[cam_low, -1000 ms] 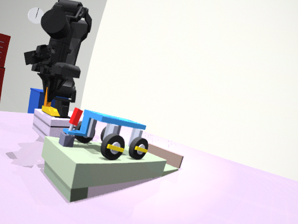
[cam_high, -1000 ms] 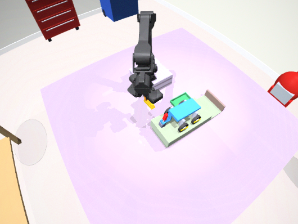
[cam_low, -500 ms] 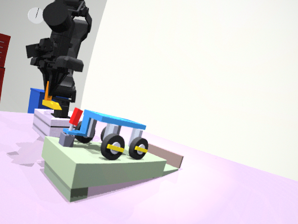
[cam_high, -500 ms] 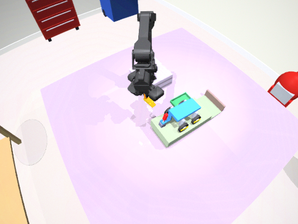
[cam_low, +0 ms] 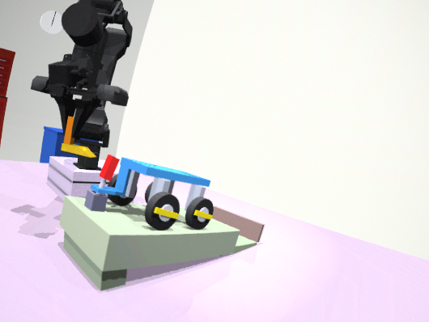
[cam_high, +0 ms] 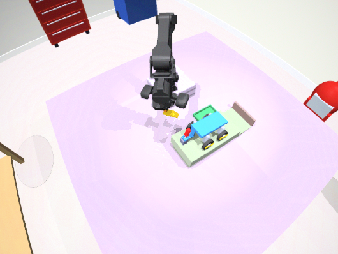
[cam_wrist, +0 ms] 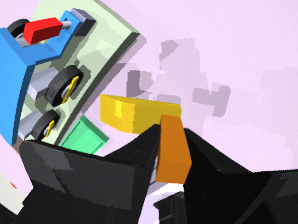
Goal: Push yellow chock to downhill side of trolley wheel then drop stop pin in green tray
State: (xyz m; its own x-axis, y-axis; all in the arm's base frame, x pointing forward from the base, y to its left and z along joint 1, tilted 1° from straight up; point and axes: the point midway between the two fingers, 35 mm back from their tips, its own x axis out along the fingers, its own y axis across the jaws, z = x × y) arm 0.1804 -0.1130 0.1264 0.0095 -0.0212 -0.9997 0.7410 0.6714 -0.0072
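My gripper (cam_low: 71,130) (cam_wrist: 170,132) is shut on the orange handle of the yellow chock (cam_high: 172,113) (cam_low: 78,150) (cam_wrist: 135,116). The chock hangs in the air, off the ramp's uphill end. The blue trolley (cam_high: 210,124) (cam_low: 166,170) (cam_wrist: 14,75) stands on the pale green ramp (cam_high: 192,157) (cam_low: 170,252) (cam_wrist: 114,31). The red-headed stop pin (cam_high: 187,133) (cam_low: 109,167) (cam_wrist: 44,31) stands in the grey block at the trolley's uphill end. The green tray (cam_high: 204,113) (cam_wrist: 84,137) lies beside the ramp's far side. The chock's black base cannot be made out.
A brown end board (cam_high: 244,114) (cam_low: 240,223) stands across the ramp's downhill end. A pale layered block (cam_high: 187,87) (cam_low: 61,175) lies under the arm's base. The trolley's deck and the upright pin stand up above the ramp.
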